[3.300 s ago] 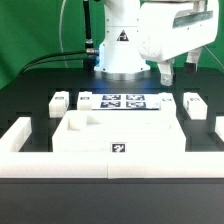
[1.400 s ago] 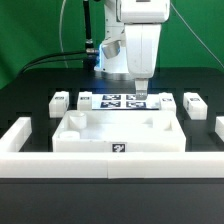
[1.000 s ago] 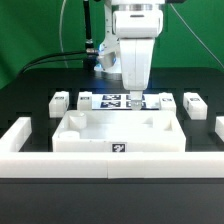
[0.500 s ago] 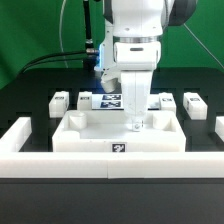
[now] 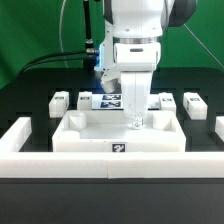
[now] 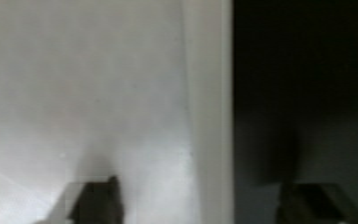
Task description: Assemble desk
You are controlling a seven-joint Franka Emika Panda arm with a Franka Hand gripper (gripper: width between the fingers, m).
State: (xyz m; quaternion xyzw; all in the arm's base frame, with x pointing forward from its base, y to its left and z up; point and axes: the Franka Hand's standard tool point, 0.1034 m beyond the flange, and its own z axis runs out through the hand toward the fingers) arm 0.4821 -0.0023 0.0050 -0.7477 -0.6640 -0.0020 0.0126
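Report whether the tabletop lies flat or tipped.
Flat: the tabletop sits level on the table, raised rim upward, with its front edge down along its whole length.

The black bench (image 5: 30,85) carried a white slab (image 5: 95,128) at its middle, lying flat with its rim up. Just in front of it a low white wall (image 5: 20,135) ran along the near edge and turned back at the exterior view's left. Behind the slab lay the marker board (image 5: 104,101), partly hidden. An outer left post (image 5: 59,101) and an inner left post (image 5: 86,99) lay on one side of the board. An inner right post (image 5: 167,101) and an outer right post (image 5: 192,104) lay on the other. The arm's base (image 5: 112,66) stood at the rear.
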